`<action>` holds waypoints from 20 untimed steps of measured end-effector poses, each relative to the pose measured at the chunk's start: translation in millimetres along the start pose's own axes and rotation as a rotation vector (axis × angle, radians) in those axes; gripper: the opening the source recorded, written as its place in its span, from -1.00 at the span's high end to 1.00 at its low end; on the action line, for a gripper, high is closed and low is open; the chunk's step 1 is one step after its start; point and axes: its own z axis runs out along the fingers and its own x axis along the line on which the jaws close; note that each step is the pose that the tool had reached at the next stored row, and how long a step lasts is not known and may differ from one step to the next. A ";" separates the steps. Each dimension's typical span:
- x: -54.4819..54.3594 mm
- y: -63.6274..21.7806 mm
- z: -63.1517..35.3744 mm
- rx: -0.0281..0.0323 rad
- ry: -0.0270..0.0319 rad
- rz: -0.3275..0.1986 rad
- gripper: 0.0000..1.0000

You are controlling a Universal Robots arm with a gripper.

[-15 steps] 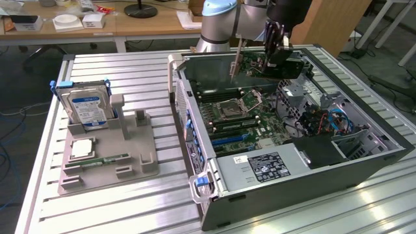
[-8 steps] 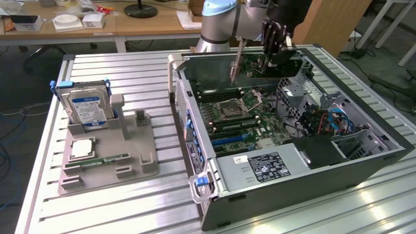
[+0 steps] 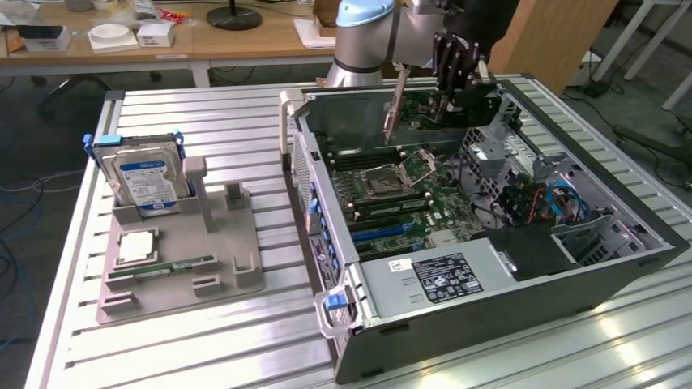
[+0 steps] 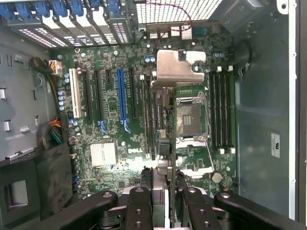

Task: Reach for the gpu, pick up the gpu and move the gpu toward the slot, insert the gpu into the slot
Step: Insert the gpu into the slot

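My gripper [image 3: 459, 87] hangs over the far end of the open computer case [image 3: 605, 279], shut on the gpu [image 3: 430, 109]. The card hangs on edge, its silver bracket [image 3: 395, 105] pointing down into the case. In the wrist view the fingers [image 4: 139, 211] clamp the gpu [image 4: 162, 143], seen edge-on, with its bracket [image 4: 178, 67] above the green motherboard [image 4: 110, 158]. The long blue slot [image 4: 122, 96] lies off to one side of the card, apart from it. In the exterior view the slot [image 3: 378, 232] sits nearer the case's front, well below the card.
A grey fixture [image 3: 206, 243] on the exterior view's left carries a silver hard drive [image 3: 146, 182], a green memory stick [image 3: 162, 267] and a square chip [image 3: 138, 245]. Inside the case are the processor socket [image 3: 395, 174], black memory strips [image 4: 220, 110], a power supply [image 3: 443, 275] and cables [image 3: 557, 198].
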 end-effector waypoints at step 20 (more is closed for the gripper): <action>2.3 5.7 15.2 -0.0022 -0.0012 -0.061 0.43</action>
